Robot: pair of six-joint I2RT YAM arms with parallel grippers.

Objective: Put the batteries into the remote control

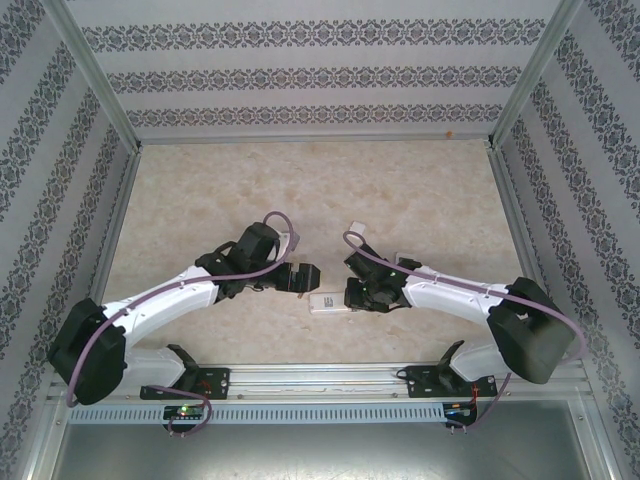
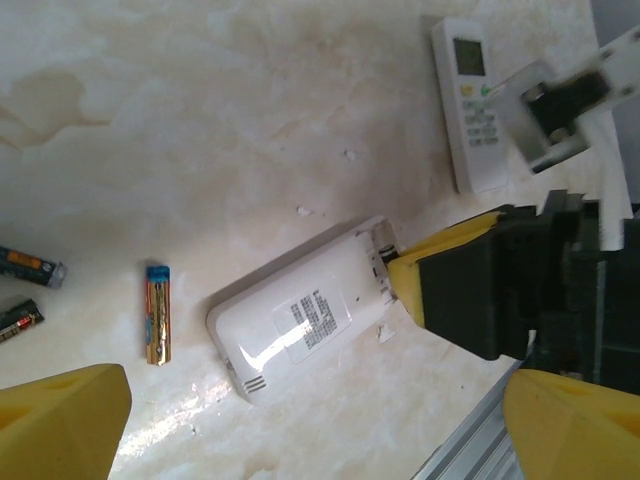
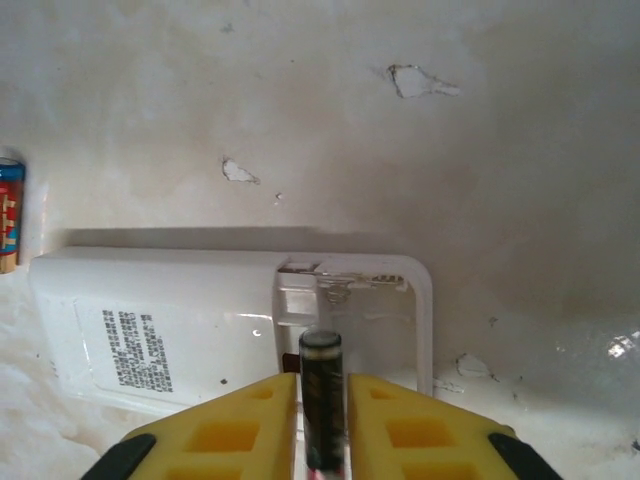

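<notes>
A white remote control (image 3: 150, 320) lies back up on the table, label showing, with its battery compartment (image 3: 385, 310) uncovered and a spring at the far end. A dark battery (image 3: 322, 390) stands end-on over the compartment between the yellow fingers of my right gripper (image 3: 322, 410). Thin gaps show on both sides of it, so the jaws are slightly parted. My left gripper (image 2: 315, 440) hangs wide open above the remote control (image 2: 300, 320), holding nothing. Three loose batteries (image 2: 157, 313), (image 2: 30, 266), (image 2: 18, 321) lie to its left.
A second white remote (image 2: 468, 100) lies face up further back. From above, both grippers (image 1: 300, 278), (image 1: 355, 295) meet over the remote control (image 1: 328, 303) near the front rail (image 1: 320, 378). Patterned walls enclose the table.
</notes>
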